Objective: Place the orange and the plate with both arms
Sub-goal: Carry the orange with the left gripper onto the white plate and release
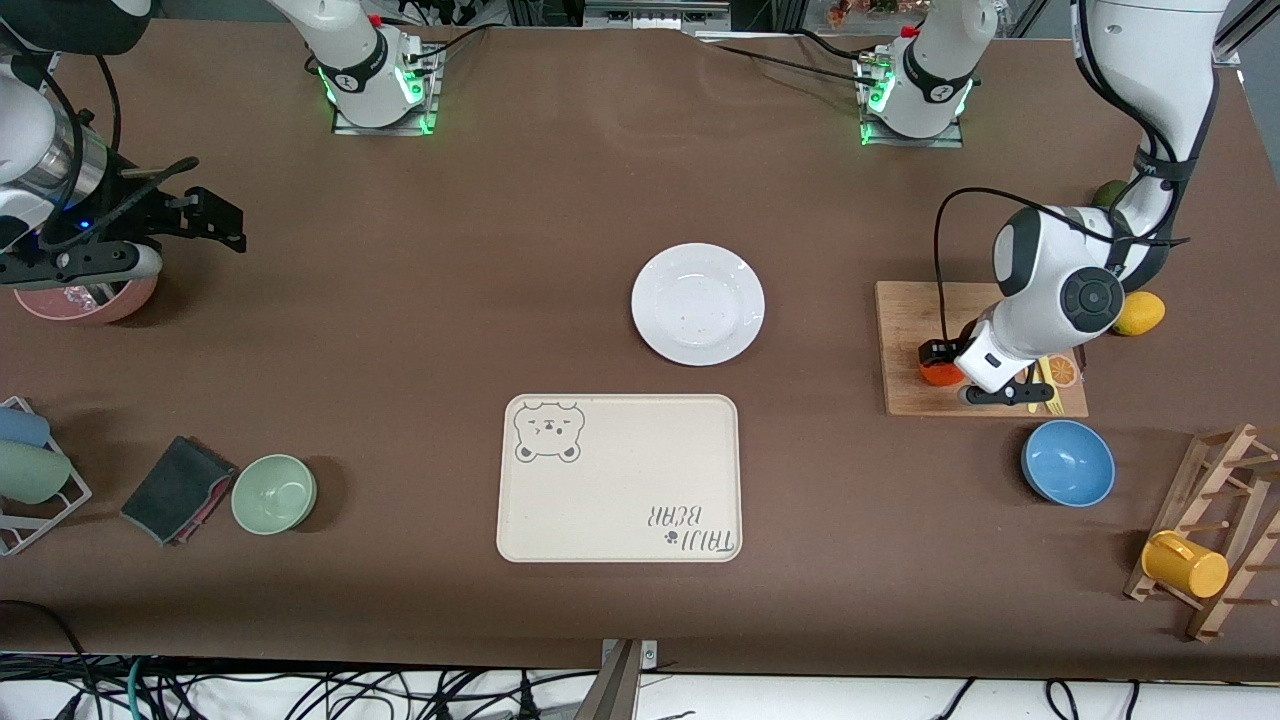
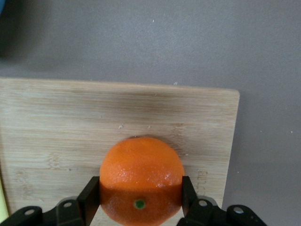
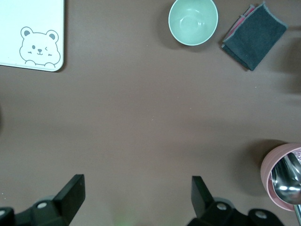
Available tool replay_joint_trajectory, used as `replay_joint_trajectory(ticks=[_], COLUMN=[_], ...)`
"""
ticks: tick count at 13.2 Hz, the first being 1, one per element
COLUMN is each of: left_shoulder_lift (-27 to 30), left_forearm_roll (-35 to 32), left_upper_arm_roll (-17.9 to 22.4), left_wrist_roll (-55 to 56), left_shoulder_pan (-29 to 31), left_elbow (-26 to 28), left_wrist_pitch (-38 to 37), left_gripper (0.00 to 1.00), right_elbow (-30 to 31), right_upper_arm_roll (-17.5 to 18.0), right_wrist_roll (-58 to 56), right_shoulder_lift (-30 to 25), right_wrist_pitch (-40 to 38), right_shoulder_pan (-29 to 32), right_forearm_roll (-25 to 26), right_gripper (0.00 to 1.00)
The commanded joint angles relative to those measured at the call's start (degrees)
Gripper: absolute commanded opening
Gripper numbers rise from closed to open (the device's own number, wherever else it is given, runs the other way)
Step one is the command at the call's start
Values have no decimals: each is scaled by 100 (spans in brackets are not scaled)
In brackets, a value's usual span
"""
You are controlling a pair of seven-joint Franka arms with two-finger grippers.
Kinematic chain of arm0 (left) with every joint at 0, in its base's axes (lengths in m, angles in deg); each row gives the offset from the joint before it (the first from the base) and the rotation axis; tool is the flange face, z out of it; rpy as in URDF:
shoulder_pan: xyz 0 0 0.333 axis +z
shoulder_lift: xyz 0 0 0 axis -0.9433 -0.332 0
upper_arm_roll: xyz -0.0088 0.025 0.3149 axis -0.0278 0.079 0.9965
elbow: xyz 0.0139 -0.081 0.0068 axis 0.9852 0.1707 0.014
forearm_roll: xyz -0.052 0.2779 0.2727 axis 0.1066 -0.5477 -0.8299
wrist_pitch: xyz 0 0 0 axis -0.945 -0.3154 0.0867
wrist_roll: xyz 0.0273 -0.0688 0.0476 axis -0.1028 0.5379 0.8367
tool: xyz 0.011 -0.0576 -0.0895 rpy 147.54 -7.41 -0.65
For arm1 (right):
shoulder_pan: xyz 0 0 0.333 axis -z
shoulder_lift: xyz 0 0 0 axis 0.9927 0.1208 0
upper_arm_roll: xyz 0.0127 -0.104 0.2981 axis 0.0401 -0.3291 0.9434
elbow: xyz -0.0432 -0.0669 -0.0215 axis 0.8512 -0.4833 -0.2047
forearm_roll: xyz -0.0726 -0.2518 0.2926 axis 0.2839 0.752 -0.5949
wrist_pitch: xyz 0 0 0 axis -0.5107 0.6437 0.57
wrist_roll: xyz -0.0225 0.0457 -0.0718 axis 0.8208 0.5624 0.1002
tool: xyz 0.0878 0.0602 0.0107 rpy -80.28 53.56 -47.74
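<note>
The left end effector (image 2: 140, 200) clamps the orange (image 2: 141, 179) on the cutting board (image 2: 56, 127); the right end effector (image 3: 136, 195) waits, spread wide.

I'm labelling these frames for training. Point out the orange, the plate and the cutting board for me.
orange (image 2: 141, 176): left wrist view, middle of its peel, between the left gripper's fingers.
plate (image 1: 698, 303): front view, centre of its bare white face.
cutting board (image 2: 70, 127): left wrist view, bare wood beside the orange.
</note>
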Motion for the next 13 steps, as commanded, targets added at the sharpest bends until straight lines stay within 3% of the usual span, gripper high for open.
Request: replay_joint_trajectory(ticks=[1,4,8,13], left_shoulder_lift=[199,226,174,-397], left_forearm_roll=[110,356,383,365], left_upper_arm_roll=[-228,-528,-827,-1109], left_wrist_roll=[-1,438,1956,3470], left_shoulder_pan=[-107,-465,-1309,-2092], left_elbow=[-52,-306,-605,-1088], left_wrist_pitch=[17,17,17,34], left_gripper=[2,2,2,2], right_elbow=[-78,-78,-86,-95], right_upper_arm_roll=[12,12,12,21], right_wrist_roll=[49,49,58,14], right_shoulder_lift=[17,17,17,25], right_wrist_pitch=[-85,-85,-85,-85], right_shoulder_pan=[24,24,24,24], right_forearm_roll=[-95,-95,-95,-95], right_gripper=[100,100,100,100])
